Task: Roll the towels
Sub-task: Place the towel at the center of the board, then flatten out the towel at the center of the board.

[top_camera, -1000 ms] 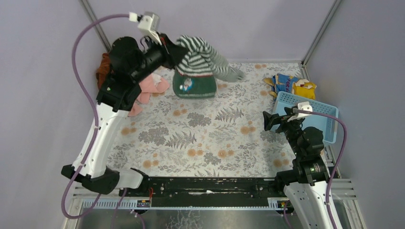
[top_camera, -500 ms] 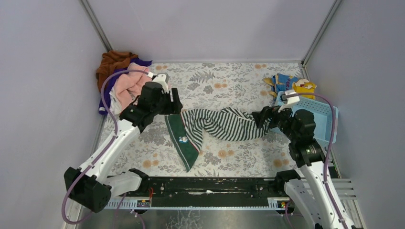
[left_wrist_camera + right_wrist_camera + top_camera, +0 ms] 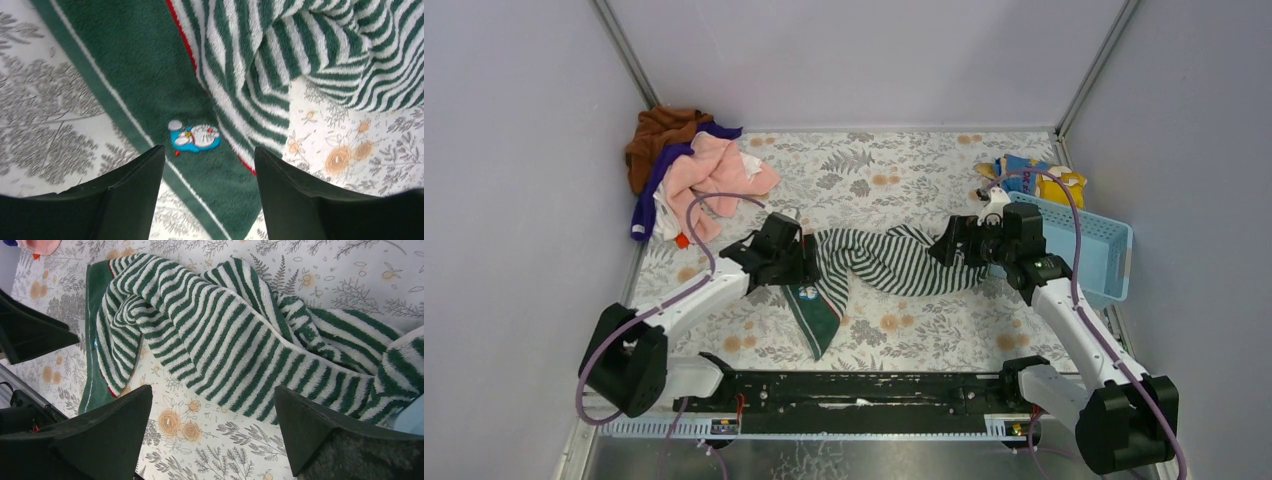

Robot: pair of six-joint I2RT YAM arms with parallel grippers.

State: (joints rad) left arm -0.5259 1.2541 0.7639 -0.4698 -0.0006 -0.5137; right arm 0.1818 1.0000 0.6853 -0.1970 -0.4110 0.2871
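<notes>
Top external view: the striped towel (image 3: 894, 262) lies crumpled mid-counter (image 3: 904, 165) between both arms, which reach low and forward. Over its green border the left hand (image 3: 806, 262) hovers, fingers apart, empty; the right hand (image 3: 944, 248) gapes wide at the other end, gripping nothing. Beyond: a basket (image 3: 1104, 262) at right, packets (image 3: 1034, 178) behind it, heaped towels (image 3: 689, 165) far left.

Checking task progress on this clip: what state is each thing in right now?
striped towel: unrolled, crumpled, gripped by nothing
towel pile: loosely heaped in the far left corner
left end effector: open, empty, over the striped towel's green border
right end effector: open, empty, over its other end
basket: upright, right edge
</notes>
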